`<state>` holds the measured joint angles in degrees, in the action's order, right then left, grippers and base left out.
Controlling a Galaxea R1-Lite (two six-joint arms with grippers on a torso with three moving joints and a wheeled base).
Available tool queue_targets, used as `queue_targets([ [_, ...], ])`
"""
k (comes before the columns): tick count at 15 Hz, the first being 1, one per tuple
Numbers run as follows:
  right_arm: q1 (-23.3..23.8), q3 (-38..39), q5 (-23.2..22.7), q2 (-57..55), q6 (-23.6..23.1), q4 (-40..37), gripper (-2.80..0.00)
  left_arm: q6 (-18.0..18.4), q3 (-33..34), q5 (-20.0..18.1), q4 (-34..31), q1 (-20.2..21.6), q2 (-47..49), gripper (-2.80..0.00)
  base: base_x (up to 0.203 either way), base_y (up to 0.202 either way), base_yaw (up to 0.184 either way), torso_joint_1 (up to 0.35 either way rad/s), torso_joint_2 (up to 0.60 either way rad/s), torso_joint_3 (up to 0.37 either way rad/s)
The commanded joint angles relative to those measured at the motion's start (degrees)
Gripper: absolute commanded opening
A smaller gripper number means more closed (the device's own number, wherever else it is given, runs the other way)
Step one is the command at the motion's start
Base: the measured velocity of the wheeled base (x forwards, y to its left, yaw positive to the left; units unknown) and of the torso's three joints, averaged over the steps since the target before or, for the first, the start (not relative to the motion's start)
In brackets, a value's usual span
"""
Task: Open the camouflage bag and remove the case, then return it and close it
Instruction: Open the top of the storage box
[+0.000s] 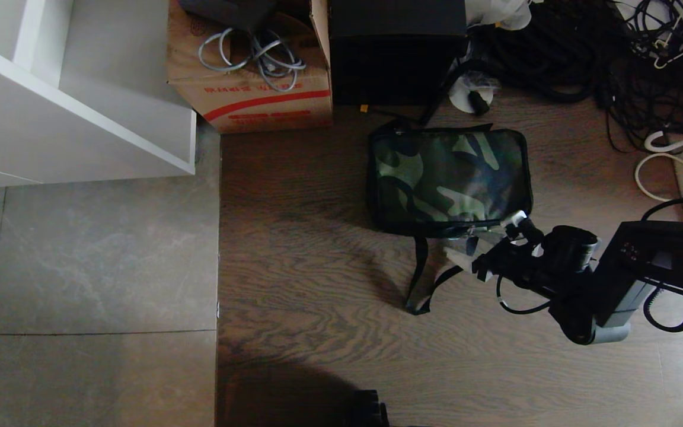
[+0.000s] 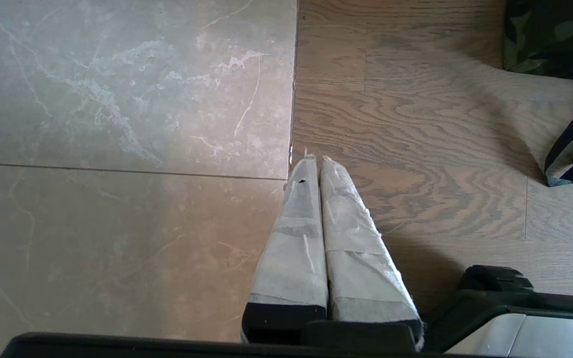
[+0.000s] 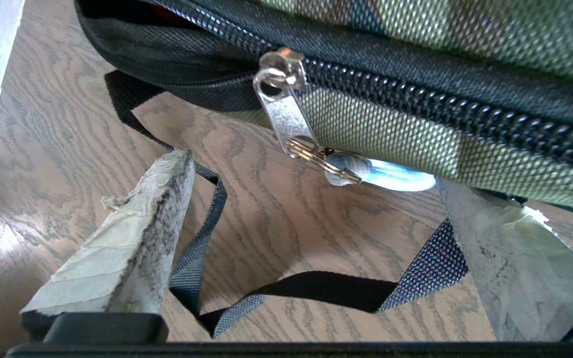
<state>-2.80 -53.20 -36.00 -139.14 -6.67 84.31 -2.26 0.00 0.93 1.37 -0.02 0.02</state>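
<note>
- Camouflage bag [image 1: 449, 178]: lies flat on the wooden floor [image 1: 294, 267], just in front of a tall black box [image 1: 396, 50] and to the right of a brown cardboard box [image 1: 252, 77]; its lid is down.
- Shoulder strap [image 1: 421, 279]: black-edged, trailing from the bag's near edge across the floor toward the robot.
- Zipper [image 3: 416, 94]: black teeth along the bag's near side; a silver slider and flat pull tab [image 3: 281, 107] hang from it, with a small key ring and pale cord at the tab's end.
- Right hand [image 1: 466, 249]: low at the bag's near edge, fingers spread wide, one taped finger [image 3: 132, 248] on each side of the pull tab; it grips nothing, and the tab hangs between the fingers without touching them.
- Left hand [image 2: 316, 164]: taped fingers pressed together, empty, poised above the seam where grey floor tiles [image 2: 117, 149] meet the wood, well apart from the bag.
- Case: cannot be seen.
- Background: white shelving [image 1: 74, 95] at the left; tangled black cables [image 1: 644, 59] at the right.
</note>
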Motion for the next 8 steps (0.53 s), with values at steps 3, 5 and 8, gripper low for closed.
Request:
queue_targets([
  [3,-0.3,-0.9,-0.3,-2.1,-0.5,3.0,-2.8,0.0,0.6,0.0,0.0,0.0,0.0,-2.8,0.0,0.0,0.0,0.0,0.0,0.0],
  [5,-0.3,-1.2,-0.3,-2.1,-0.1,3.0,-2.8,0.0,0.6,0.0,0.0,0.0,0.0,-2.8,0.0,0.0,0.0,0.0,0.0,0.0],
  [8,-0.3,-2.1,-0.3,-2.8,-0.5,3.4,-2.8,0.0,0.6,0.0,0.0,0.0,0.0,-2.8,0.0,0.0,0.0,0.0,0.0,0.0],
])
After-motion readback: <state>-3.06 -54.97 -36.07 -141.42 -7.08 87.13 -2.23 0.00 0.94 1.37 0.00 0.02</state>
